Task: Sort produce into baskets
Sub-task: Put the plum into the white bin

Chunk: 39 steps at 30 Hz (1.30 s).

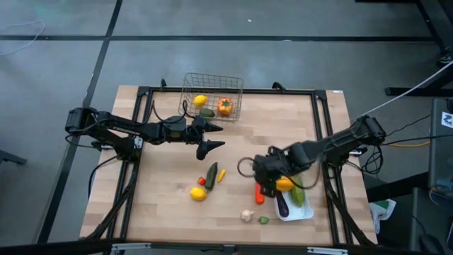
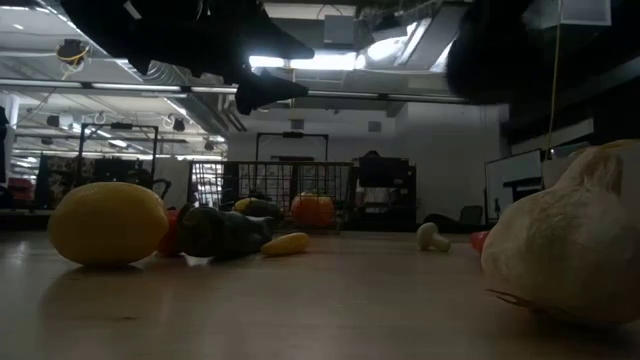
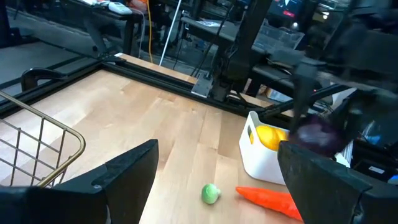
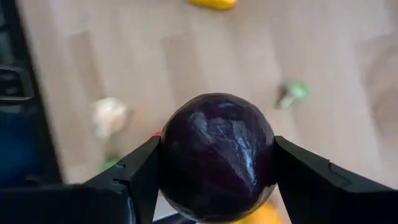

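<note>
Two baskets: wire basket (image 1: 212,95) at 12 o'clock holds three items. Right gripper (image 4: 214,163) pinches purple eggplant (image 4: 216,155) beside white tray (image 1: 301,210); left gripper (image 1: 212,136) spread, empty.

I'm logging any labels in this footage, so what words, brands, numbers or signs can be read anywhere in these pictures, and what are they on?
None can be read.
The white tag at the high view's right edge bears a dark mark, too small to read.
The toy produce, the wire basket and the white tray show no lettering.
The purple eggplant held in the right claw is plain.
The room's boards in the low view are too dark to read.
</note>
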Each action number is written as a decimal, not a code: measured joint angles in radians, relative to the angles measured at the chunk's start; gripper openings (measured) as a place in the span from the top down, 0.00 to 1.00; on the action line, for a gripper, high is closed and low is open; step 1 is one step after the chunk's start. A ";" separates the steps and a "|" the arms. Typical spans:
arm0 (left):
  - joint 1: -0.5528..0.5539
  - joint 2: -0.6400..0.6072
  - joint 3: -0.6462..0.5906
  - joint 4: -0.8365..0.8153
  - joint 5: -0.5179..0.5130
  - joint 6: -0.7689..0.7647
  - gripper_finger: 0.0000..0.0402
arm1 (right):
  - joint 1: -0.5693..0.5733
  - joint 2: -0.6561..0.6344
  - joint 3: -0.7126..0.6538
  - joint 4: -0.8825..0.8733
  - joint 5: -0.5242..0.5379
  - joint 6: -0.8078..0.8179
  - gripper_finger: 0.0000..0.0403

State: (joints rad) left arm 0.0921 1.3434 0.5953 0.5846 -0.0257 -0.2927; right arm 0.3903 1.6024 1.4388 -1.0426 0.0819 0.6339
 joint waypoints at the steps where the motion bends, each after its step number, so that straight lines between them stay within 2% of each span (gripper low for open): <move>1: 0.000 0.000 0.000 0.000 0.000 0.000 0.19 | 0.025 0.000 0.006 -0.006 -0.001 0.028 0.37; 12: 0.000 0.000 0.000 0.000 0.000 0.003 0.19 | 0.315 0.000 0.005 -0.137 0.039 0.488 0.37; 21: 0.000 0.000 0.000 0.001 0.000 0.003 0.19 | 0.460 0.008 -0.095 -0.131 0.075 0.706 0.37; 39: 0.000 0.000 0.000 0.001 0.000 0.000 0.19 | 0.467 0.008 -0.292 -0.009 0.091 0.723 0.28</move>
State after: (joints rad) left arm 0.0921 1.3434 0.5953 0.5854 -0.0260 -0.2928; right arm 0.8570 1.6104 1.1467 -1.0515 0.1724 1.3571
